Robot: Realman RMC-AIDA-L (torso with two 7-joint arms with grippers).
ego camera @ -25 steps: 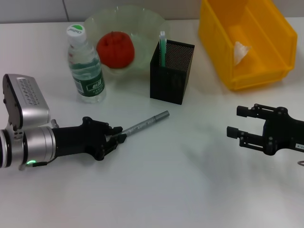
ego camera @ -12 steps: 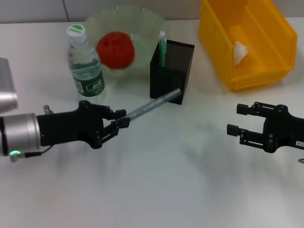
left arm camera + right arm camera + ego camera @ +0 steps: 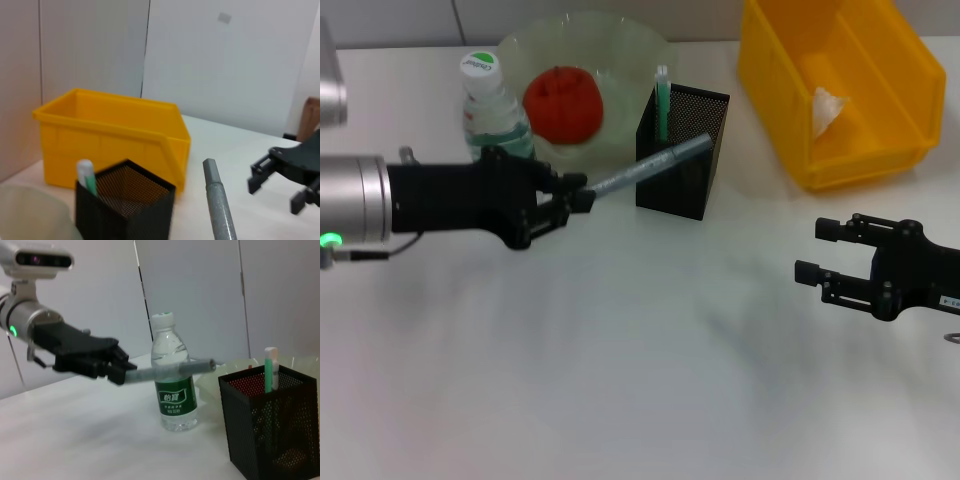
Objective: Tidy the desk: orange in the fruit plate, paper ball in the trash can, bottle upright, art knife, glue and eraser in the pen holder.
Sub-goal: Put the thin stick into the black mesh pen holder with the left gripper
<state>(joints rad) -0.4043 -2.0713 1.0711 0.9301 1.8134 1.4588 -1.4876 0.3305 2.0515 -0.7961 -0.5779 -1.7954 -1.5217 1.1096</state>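
Bottle [image 3: 492, 105] partly hidden in the head view: the left gripper [image 3: 575, 195] and its arm cross in front, so only the cap and shoulders show. The fingers are clenched on one end of the art knife [image 3: 650, 166], a slim grey rod held clear of the white bench [image 3: 650, 380]. Its long axis runs from the gripper toward the pen holder [image 3: 682, 150], free end tilted slightly up and level with the holder's rim; above the opening or in front of it, this view cannot settle. A green-and-white glue stick [image 3: 662, 100] stands in the holder. The orange [image 3: 562, 103] sits in the fruit plate [image 3: 620, 60], the paper ball [image 3: 828, 108] in the trash can [image 3: 840, 90], whose far edge is cut off. The right gripper [image 3: 812, 252] rests low at the right, fingers spread and released, arm cut off by the frame.

Left wrist view: only the knife's free end [image 3: 218, 207] shows, pointing away just beside the holder [image 3: 125, 207]; the grip itself is out of sight.

Right wrist view: the knife [image 3: 172, 370] lies nearly horizontal, its tip short of the holder [image 3: 267, 422], crossing in front of the upright bottle [image 3: 172, 385]
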